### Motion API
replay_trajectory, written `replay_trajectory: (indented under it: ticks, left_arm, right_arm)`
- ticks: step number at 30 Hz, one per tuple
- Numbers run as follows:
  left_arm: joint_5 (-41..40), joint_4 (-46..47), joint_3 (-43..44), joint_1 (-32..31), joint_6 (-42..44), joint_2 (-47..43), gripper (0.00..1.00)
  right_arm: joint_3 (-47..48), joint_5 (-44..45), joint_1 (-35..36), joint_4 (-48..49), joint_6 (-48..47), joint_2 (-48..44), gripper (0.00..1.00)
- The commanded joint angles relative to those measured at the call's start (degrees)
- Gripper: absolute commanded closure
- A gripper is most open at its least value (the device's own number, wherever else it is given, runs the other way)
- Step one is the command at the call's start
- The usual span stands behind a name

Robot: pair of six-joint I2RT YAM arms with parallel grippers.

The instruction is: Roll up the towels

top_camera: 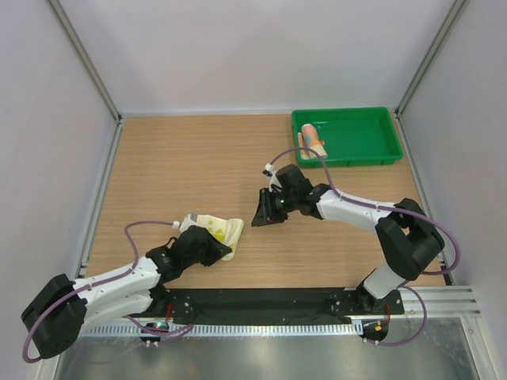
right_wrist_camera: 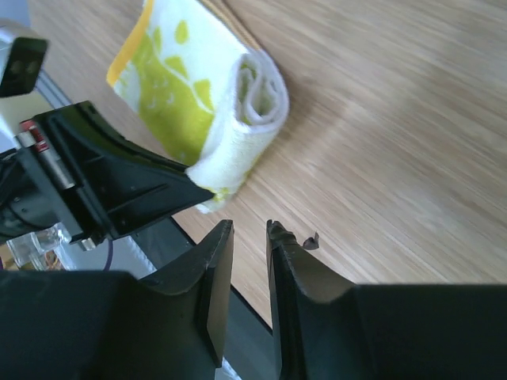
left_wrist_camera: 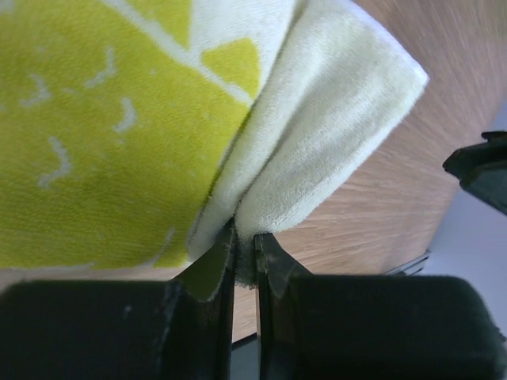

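Note:
The yellow towel [top_camera: 214, 229] with its white-green pattern lies near the table's front left, folded over into a loose roll; the right wrist view shows its spiral end [right_wrist_camera: 260, 89]. My left gripper [top_camera: 211, 248] is shut on the towel's near edge, and pale terry [left_wrist_camera: 317, 134] bulges out just above the fingertips of that gripper [left_wrist_camera: 244, 239]. My right gripper [top_camera: 266, 214] hovers over bare wood to the right of the towel, apart from it. That gripper [right_wrist_camera: 249, 229] is open by a narrow gap with nothing in it. The light blue and orange-pink towel [top_camera: 312, 140] lies rolled in the green tray [top_camera: 352, 163].
The green tray stands at the back right corner. White walls with metal posts enclose the wooden table [top_camera: 198, 158]. A black base rail [top_camera: 261, 299] runs along the near edge. In the right wrist view the left arm's black gripper body [right_wrist_camera: 111, 178] sits close beside the towel.

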Motion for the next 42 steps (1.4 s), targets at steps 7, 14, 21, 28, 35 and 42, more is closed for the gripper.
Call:
replay_trajectory:
  ticks: [7,14,21,28,35,42]
  left_arm:
    - [4.69,-2.62,-6.29,3.74,-13.01,-2.57,1.0]
    - [7.76,-5.61,-6.64,7.43,-12.31,-4.15,1.0]
    - [9.88,-4.73,-6.91,8.92,-10.64,-1.87,1.0]
    - [10.24,-4.73,-6.91,9.45,-9.85,-0.9,1.0]
    - [10.59,-5.52,-6.47,10.07,-7.83,-0.9,1.0]
    - [11.38,-4.04,-4.62,10.51,-3.7,2.09,1.0]
  right_arm:
    - [4.42,-4.69,6.63,15.54,3.29,9.77,0.72]
    - [6.36,-8.47,7.78,22.92,4.69,16.37,0.73]
    - [9.51,-9.97,7.86,25.74,5.57,22.78,0.73]
    - [16.55,-6.28,6.73,20.13,4.43,30.78,0.74]
    - [22.26,-0.31,1.19,12.4,3.29,31.94,0.66]
    - [9.56,-3.28,-4.0,16.95,4.43,21.75,0.29]
